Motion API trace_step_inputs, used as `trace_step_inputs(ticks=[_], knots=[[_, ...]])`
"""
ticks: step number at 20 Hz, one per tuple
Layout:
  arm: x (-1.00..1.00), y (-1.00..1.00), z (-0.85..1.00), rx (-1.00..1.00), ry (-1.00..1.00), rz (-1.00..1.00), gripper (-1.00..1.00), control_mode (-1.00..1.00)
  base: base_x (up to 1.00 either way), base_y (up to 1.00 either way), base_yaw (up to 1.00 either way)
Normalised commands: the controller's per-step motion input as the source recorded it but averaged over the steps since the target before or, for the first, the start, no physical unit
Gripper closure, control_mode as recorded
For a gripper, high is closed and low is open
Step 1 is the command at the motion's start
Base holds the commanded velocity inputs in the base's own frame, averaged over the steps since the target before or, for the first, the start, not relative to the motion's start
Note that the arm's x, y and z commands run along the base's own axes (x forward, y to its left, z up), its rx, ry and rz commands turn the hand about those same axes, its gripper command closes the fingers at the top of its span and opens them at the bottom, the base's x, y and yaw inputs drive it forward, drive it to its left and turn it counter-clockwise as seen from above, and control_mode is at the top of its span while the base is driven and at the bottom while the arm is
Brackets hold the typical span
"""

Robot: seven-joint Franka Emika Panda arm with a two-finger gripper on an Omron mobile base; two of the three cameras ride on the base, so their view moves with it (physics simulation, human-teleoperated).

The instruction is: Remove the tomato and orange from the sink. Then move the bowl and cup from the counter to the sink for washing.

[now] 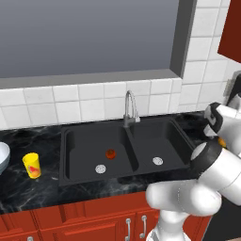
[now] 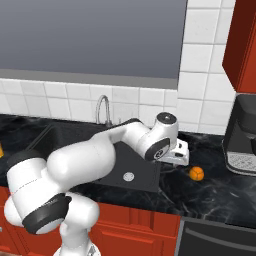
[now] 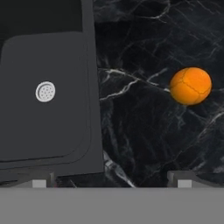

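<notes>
The orange (image 2: 196,173) rests on the black marble counter just right of the sink (image 1: 80,146), free of any grip. My gripper (image 2: 176,161) hovers above the counter between the sink's right rim and the orange, and it is open and empty. In the hand view the orange (image 3: 190,85) lies up and to the right, with the open gripper (image 3: 111,183) at the bottom edge beside the right basin (image 3: 43,131). The tomato (image 1: 110,154) sits in the left basin near its drain. The yellow cup (image 1: 32,165) and the pale bowl (image 1: 2,157) stand on the counter left of the sink.
A curved steel faucet (image 1: 129,106) rises behind the divider of the sink. A dark coffee machine (image 2: 242,135) stands on the counter at the far right. A tiled wall and a window run behind the sink, and red cabinets sit below the counter.
</notes>
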Motion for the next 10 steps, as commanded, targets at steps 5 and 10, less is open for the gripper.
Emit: trace_step_inputs(ticks=[5, 10], knots=[[-0.10, 0.34, 0.10, -0.07, 0.16, 0.00, -1.00, -1.00, 0.00, 0.00, 0.00], [-0.10, 0.36, 0.08, -0.02, 0.14, 0.00, -1.00, -1.00, 0.00, 0.00, 0.00]])
